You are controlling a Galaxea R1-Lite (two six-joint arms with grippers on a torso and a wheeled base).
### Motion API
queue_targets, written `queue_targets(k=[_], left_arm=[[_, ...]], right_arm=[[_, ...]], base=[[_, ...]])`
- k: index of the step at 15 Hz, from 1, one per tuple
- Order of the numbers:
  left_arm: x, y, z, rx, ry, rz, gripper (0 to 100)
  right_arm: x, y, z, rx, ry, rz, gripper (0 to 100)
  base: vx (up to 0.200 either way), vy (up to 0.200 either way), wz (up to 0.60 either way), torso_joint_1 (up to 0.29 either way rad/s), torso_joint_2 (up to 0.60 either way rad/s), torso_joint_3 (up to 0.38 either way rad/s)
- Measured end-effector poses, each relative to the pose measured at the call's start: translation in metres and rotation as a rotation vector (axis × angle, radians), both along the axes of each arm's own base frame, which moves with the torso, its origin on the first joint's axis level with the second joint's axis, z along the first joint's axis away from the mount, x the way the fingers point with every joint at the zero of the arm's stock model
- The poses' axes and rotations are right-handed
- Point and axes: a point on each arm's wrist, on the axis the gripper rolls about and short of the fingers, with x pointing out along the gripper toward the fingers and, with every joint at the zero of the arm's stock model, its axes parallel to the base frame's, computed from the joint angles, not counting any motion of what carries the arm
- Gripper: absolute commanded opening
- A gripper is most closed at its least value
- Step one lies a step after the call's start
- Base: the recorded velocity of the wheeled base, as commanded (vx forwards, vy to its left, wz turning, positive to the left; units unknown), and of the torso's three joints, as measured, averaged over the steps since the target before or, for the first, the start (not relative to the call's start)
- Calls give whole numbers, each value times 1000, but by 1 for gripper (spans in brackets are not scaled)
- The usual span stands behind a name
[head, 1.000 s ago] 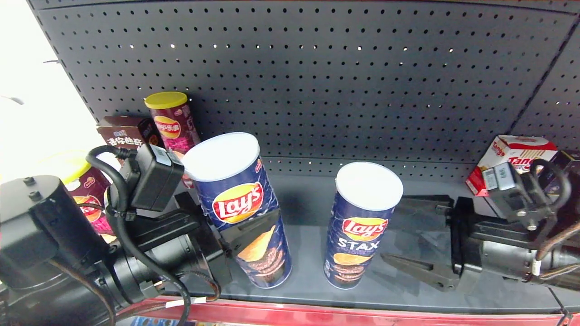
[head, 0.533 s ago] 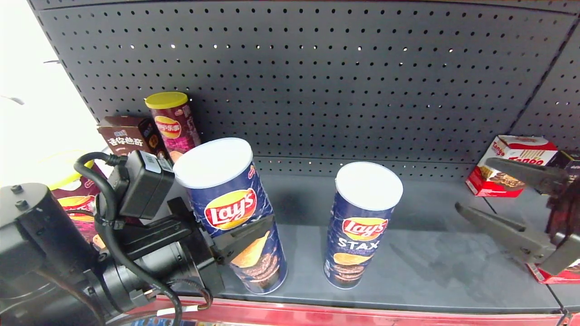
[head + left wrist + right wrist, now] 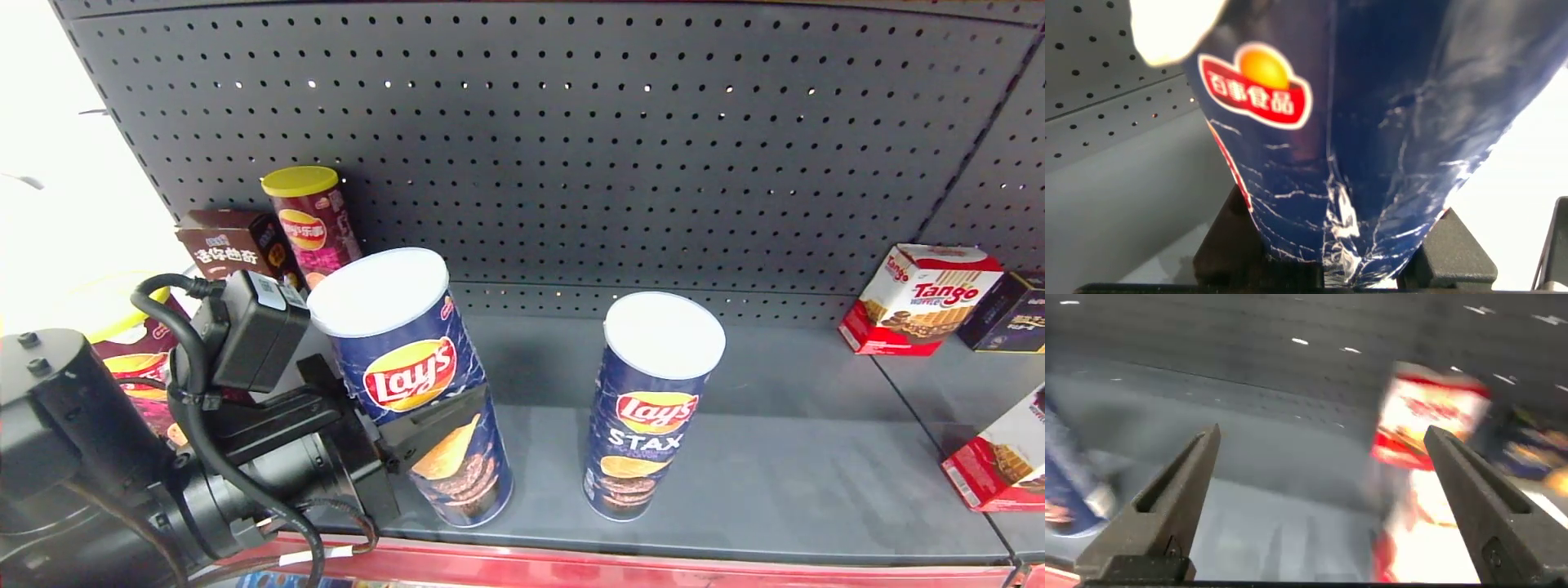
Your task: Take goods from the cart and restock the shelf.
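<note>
On the grey shelf [image 3: 775,457], near its front edge, the left tool [image 3: 412,404] is clamped on a blue can [image 3: 404,351]. One dark finger crosses the front of the tube below the label; the other is hidden behind it. The can is a tall cyl. tube w/ a glossy dk-blue wrap, pale crackle lines and a flat white lid. It tilts, top toward the robot's left. Its base is low at the shelf, but contact can't be told.

The 2nd can [image 3: 653,408] has the same shape, wrap and white lid. It stands upright on the shelf, right of the held one and apart from it, w/ bare matte shelf btw them.

The right tool [image 3: 1323,434] has two dark wedge-shaped fingers spread wide, nothing btw them, w/ the shelf beyond.

Behind everything is a pegboard [image 3: 571,147], a dk-grey sheet w/ rows of small round holes. A smooth red strip [image 3: 653,567] runs along the shelf's front edge.

At back left a short maroon can [image 3: 310,216] w/ a yellow lid stands at the pegboard, behind the held can. A brown box [image 3: 229,245] sits just beside it, further left. A 2nd maroon can [image 3: 139,359], also yellow-lidded, is partly hidden behind the left arm.

At back right sits a red-white box [image 3: 927,298], w/ a dark box [image 3: 1008,310] just beside it. A red box [image 3: 1000,461] lies nearer the front, cut by the view's right edge.

Count: blue cans 2, maroon cans 2, boxes 4.
</note>
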Motion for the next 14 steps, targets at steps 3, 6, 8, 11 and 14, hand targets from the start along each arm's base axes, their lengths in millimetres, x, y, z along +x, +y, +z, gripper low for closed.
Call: queue_targets(k=[3,6,8,11,14], left_arm=[[0,0,0,-1,-2,0,0],[0,0,0,1,1,0,0],[0,0,0,1,2,1,0],[0,-1,-1,3,4,-5,0],[0,-2,-3,8,11,-10,0]], right_arm=[[-20,-10,-28,-11,37,-35,100],[-41,-18,-64,-46,114,-22,100],[-58,-25,-97,-78,190,6,100],[-71,-28,-120,-68,192,182,100],[-74,-28,-122,-64,147,288,100]], base=[[0,0,0,0,0,0],[0,0,0,0,0,0],[0,0,0,0,0,0],[0,0,0,0,0,0],[0,0,0,0,0,0]])
